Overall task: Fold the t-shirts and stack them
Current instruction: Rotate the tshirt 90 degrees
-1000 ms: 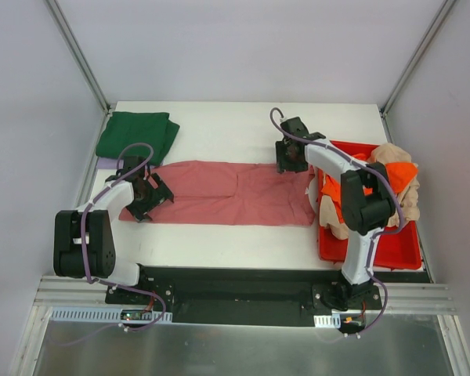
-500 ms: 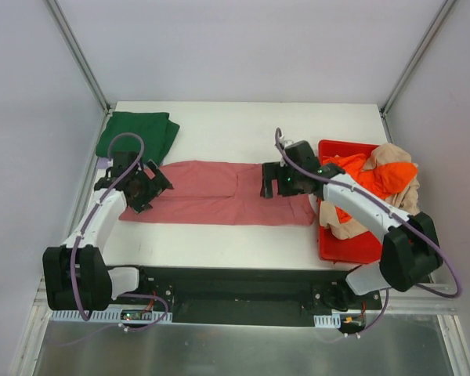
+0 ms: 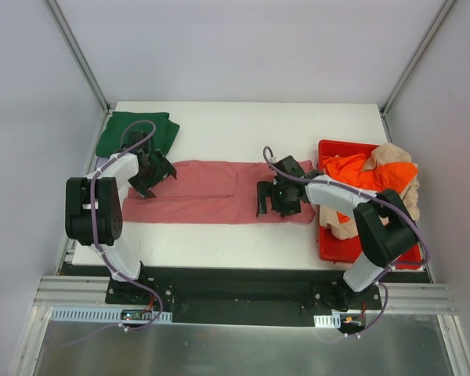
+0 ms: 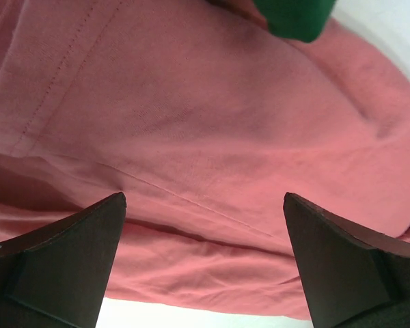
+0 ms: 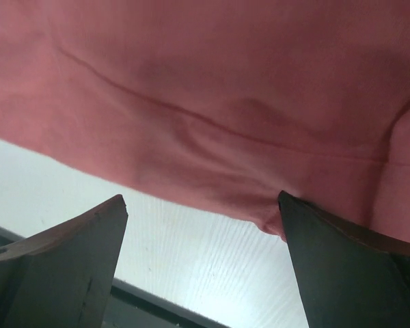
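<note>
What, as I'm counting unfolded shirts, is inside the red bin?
A bright orange cloth t-shirt and a beige cloth t-shirt, heaped in the rigid red plastic bin; anything beneath them is covered.

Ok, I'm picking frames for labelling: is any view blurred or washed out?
Top external: sharp, evenly lit, no glare. Left wrist: rose-red t-shirt stitching crisp, claw fingers dark and soft-edged. Right wrist: cloth slightly soft, table bright, not blown out.

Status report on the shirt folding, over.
Left claw open, right claw open, both over the dusty rose-red cloth t-shirt. Shirt flat, folded into a long strip, unheld. Nothing blocking.
</note>
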